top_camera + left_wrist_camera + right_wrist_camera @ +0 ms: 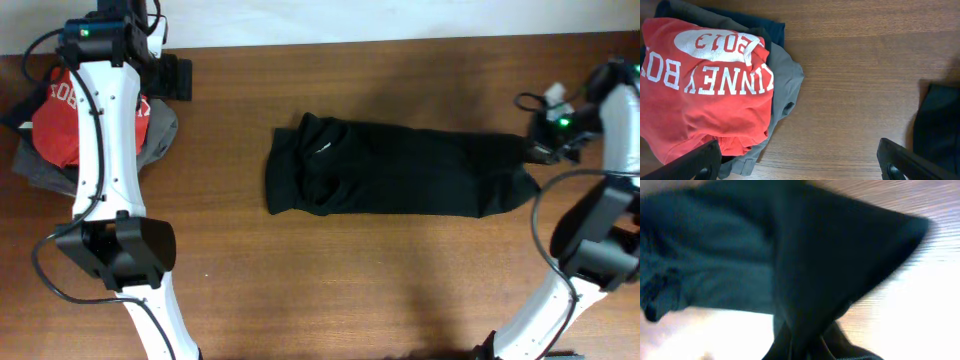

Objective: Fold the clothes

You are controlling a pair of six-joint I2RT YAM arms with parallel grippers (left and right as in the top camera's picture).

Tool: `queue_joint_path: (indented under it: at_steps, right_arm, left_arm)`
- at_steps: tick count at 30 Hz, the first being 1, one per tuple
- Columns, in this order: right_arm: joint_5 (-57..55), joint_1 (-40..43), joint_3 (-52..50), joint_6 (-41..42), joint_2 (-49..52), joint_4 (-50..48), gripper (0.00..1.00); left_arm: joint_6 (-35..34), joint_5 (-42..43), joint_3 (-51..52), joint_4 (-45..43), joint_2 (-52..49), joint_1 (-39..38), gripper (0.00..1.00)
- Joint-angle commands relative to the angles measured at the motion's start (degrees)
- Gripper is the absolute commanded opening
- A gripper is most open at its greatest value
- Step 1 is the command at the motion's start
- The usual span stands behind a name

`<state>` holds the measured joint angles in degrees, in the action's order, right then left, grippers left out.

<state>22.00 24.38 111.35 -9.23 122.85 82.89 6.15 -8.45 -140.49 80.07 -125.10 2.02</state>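
The clothes, a plain black top with a small white tag, lie as a long band across the middle of the table. My right gripper is shut on its right end and lifts the fabric there a little. In the right wrist view the black cloth fills most of the frame and bunches into the jaws at the bottom, which hides the fingers. My left gripper stands wide open at the far left, away from the black top. Between its fingers there is mostly bare wood. An edge of the black top shows at the right.
A red T-shirt with white lettering lies on a grey garment at the far left, under the left arm. The left wrist view shows the same red shirt and grey garment. The wooden table reaches the back edge.
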Motion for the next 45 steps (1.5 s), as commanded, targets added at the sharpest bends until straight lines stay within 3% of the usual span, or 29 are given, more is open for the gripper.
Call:
queue_joint_path:
  at_steps: [1,13,14,15,16,17,18,21,26,32,39,45]
  right_arm:
    - [1.4,-6.8,1.0,-1.0,-0.4,1.4,0.04]
    - [-2.8,-24.9,-1.6,4.2,-0.2,-5.3,0.05]
    - [-3.0,-25.9,-2.1,4.2,-0.1,-5.9,0.09]
    - [-3.0,-26.9,-2.3,4.2,0.0,-6.2,0.2]
    - [-3.0,-27.9,-2.4,4.2,0.0,-6.3,0.4]
    - [-3.0,-28.6,-2.4,4.2,0.1,-6.2,0.52]
    - [-3.0,-29.3,-2.4,4.1,0.1,-6.2,0.57]
    - [-2.9,-30.8,-2.0,4.1,-0.2,-6.1,0.57]
    - [-2.7,-29.9,4.4,4.1,-0.7,-2.0,0.57]
    - [-3.4,-27.0,13.8,3.5,-0.9,2.5,0.6]
    - [-3.4,-25.0,14.6,3.5,-0.9,3.3,0.61]
    - [-3.4,-25.0,14.6,3.0,-0.9,3.3,0.6]
  left_arm:
    - [-0.1,-0.2,-0.1,-0.1,0.8,0.0,0.99]
    - [-0.1,3.1,-0.1,0.0,0.6,0.0,0.99]
    - [-0.1,3.1,-0.1,0.1,0.5,0.0,0.99]
    - [-0.1,3.1,-0.1,0.2,0.4,0.0,0.99]
    - [-0.1,3.1,0.0,0.3,0.3,0.0,0.99]
    - [-0.1,3.1,0.1,0.3,0.3,0.0,0.99]
    - [-0.1,3.1,0.3,0.3,0.3,0.0,0.99]
    - [-0.1,5.3,1.0,0.3,0.3,0.0,0.99]
    - [0.0,15.9,5.0,-0.6,0.3,0.0,0.99]
    - [5.0,26.9,17.1,-3.2,0.2,-0.3,0.99]
    - [8.4,37.4,32.3,-11.4,0.2,-0.5,0.99]
    - [9.1,41.4,39.5,-18.3,0.2,-0.8,0.99]
